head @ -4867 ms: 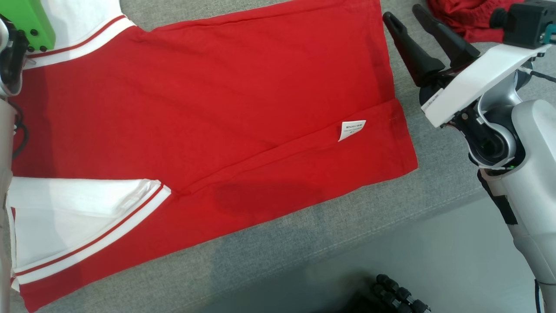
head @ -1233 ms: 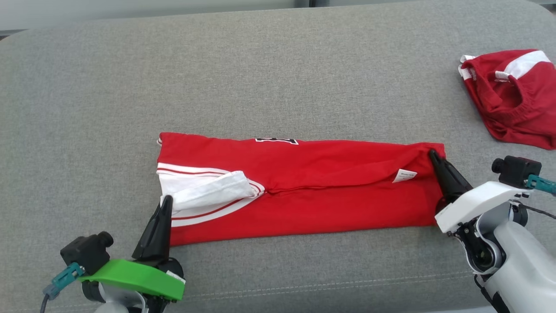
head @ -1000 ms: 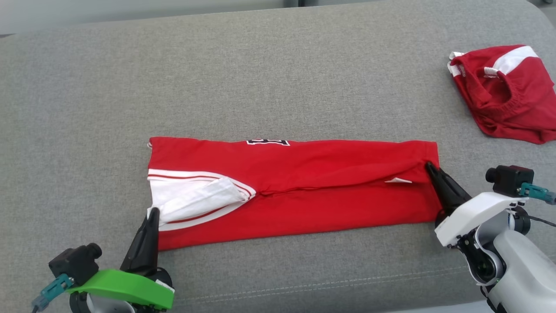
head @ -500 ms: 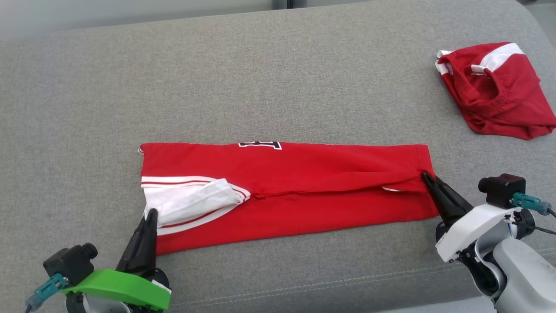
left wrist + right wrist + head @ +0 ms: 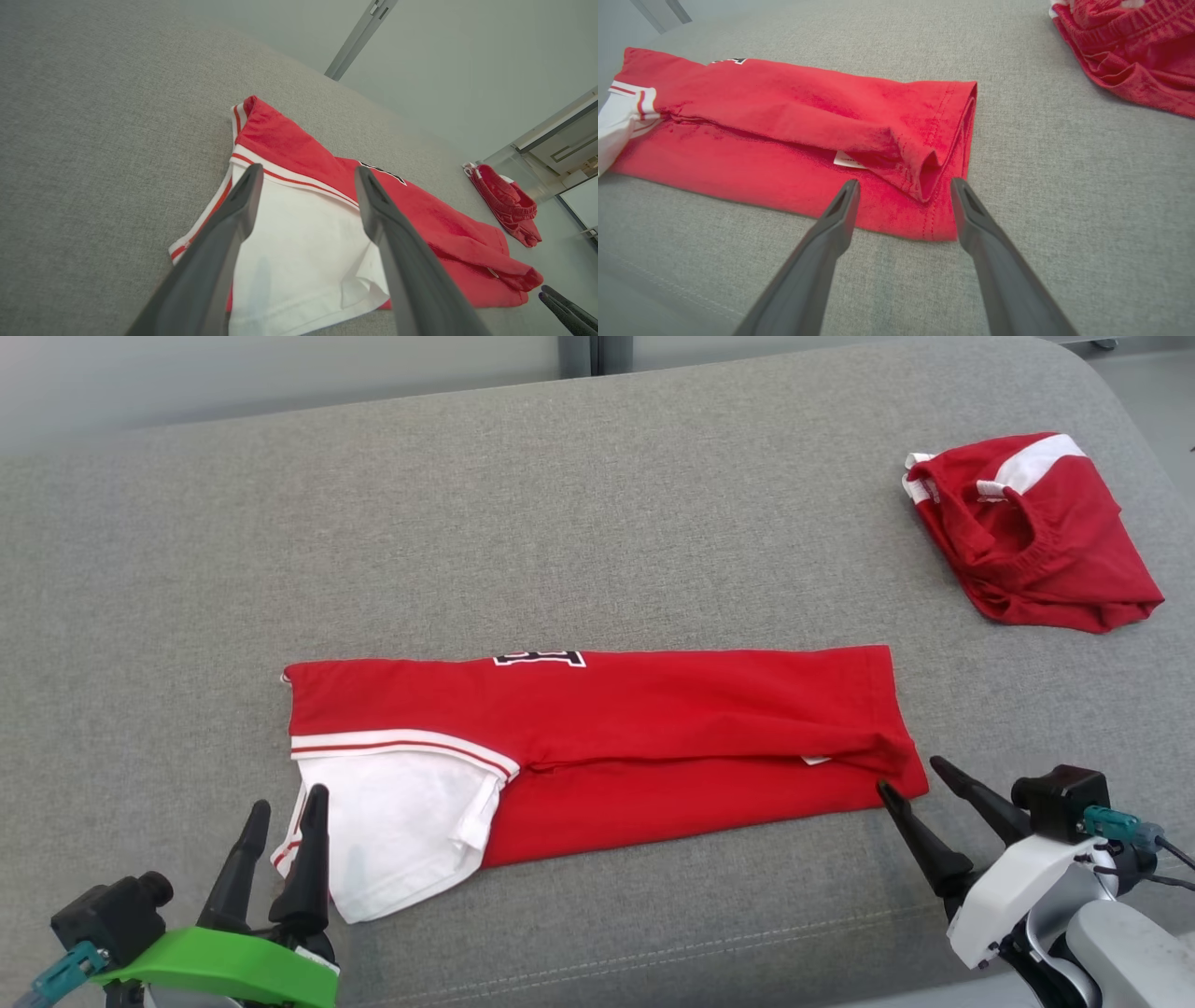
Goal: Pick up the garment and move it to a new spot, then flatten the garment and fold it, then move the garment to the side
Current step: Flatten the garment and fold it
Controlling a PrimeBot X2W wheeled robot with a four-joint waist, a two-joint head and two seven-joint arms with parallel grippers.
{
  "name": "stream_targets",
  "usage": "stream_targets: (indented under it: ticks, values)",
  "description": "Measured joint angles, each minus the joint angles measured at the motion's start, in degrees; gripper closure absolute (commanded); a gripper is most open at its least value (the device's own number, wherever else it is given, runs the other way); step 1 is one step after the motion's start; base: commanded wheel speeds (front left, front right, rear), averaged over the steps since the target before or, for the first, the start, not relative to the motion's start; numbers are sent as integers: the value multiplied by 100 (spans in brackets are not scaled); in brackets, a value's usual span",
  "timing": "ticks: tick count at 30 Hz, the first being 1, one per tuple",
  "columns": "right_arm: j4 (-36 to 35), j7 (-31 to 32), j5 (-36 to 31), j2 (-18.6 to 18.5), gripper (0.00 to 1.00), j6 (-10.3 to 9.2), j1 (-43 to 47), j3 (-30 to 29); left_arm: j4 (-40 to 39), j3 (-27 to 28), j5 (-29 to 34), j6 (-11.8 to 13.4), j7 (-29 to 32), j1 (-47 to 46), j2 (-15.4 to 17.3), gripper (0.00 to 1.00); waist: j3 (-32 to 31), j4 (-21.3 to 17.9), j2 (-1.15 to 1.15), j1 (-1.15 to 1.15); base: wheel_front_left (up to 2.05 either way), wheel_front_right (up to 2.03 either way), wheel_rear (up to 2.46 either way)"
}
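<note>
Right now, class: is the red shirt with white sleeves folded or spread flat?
Folded: the red white-sleeved shirt lies as a long narrow band, one layer doubled over another.

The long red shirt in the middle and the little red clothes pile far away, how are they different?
The long shirt lies flat, folded into a strip; the pile is bunched up. The long shirt shows a big white sleeve; the pile just a white stripe. Both are red and white, on the grey cushion.
</note>
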Motion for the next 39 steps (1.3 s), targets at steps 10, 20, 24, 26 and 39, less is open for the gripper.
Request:
stream_targets:
  ticks: [10, 20, 24, 26, 39]
  values:
    - [15, -3, 102, -120, 0, 7, 138, -159, -320, 65, 5, 53, -12, 11, 11, 0, -48, -101, 0, 0, 0, 0, 0]
    - [112, -10, 953, 179, 0, -9, 115, -815, -560, -122, 156, 55, -112, 0, -41, 0, -170, -96, 0, 0, 0, 0, 0]
    - [248, 268, 1338, 300, 0, -9, -34, -938, -613, -274, 242, 54, -99, -7, -70, 0, -182, -35, 0, 0, 0, 0, 0]
    - [348, 426, 1507, 349, 0, -9, -147, -999, -616, -345, 267, 54, -57, -12, -85, 0, -177, 13, 0, 0, 0, 0, 0]
    - [1169, 1559, 2227, 483, 0, -170, -549, -1174, -608, -431, 300, 98, -27, -34, -216, 0, -156, 532, 0, 0, 0, 0, 0]
